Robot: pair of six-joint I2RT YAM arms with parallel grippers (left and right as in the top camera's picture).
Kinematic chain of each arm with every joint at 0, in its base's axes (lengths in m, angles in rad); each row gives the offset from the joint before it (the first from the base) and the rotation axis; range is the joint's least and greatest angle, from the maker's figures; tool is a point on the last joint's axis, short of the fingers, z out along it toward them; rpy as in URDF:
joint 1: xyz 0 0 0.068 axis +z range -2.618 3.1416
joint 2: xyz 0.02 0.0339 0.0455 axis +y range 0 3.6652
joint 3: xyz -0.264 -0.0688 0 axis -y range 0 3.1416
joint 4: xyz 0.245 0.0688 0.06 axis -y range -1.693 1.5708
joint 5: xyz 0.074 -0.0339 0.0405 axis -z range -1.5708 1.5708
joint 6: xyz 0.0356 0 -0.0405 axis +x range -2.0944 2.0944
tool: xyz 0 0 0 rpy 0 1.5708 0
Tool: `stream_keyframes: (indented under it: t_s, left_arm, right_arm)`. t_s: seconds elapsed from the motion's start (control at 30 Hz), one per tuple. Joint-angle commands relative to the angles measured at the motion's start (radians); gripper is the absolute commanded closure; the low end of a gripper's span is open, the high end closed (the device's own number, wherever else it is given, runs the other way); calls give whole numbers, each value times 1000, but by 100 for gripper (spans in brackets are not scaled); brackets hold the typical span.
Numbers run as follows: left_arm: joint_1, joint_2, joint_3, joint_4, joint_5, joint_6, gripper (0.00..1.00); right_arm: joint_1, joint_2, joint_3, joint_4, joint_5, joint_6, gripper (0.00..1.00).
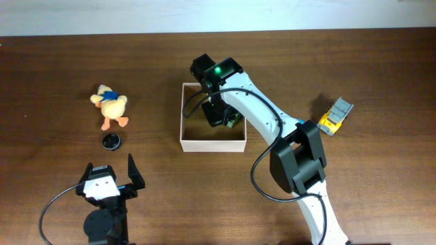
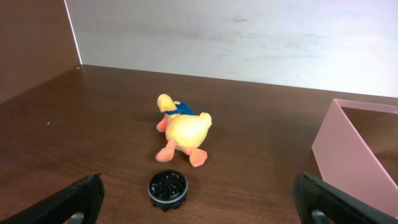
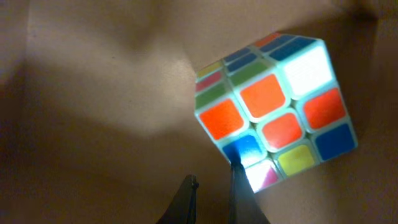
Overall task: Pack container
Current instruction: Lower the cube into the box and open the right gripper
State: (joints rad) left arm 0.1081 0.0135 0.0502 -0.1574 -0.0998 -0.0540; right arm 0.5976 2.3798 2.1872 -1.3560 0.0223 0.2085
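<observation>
The container (image 1: 211, 145), a square white-walled box with a tan inside, sits mid-table; its wall also shows in the left wrist view (image 2: 346, 155). My right gripper (image 1: 221, 114) reaches down into it. In the right wrist view its fingers (image 3: 214, 182) are close together with nothing between them, just above the tan box floor (image 3: 93, 93). A colourful puzzle cube (image 3: 277, 106) lies in the box, against the right finger's outer side. My left gripper (image 1: 109, 178) is open and empty near the table's front, its fingers wide apart (image 2: 199, 208).
A yellow plush duck (image 1: 111, 105) (image 2: 183, 130) lies left of the box. A small black round piece (image 1: 111, 141) (image 2: 168, 188) lies just in front of it. A yellow and grey toy vehicle (image 1: 336, 116) sits at the right.
</observation>
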Motion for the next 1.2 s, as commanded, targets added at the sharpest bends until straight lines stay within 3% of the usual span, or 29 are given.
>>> stream_keyframes:
  t_s: [0.0,1.17]
  left_arm:
    - [5,-8,-6,3,18,-13,1]
    - [5,-8,-6,3,18,-13,1]
  right_arm:
    - [10,-18,30,4,-23,-28,96]
    - [-1,-16,-43,11,-10,-74,96]
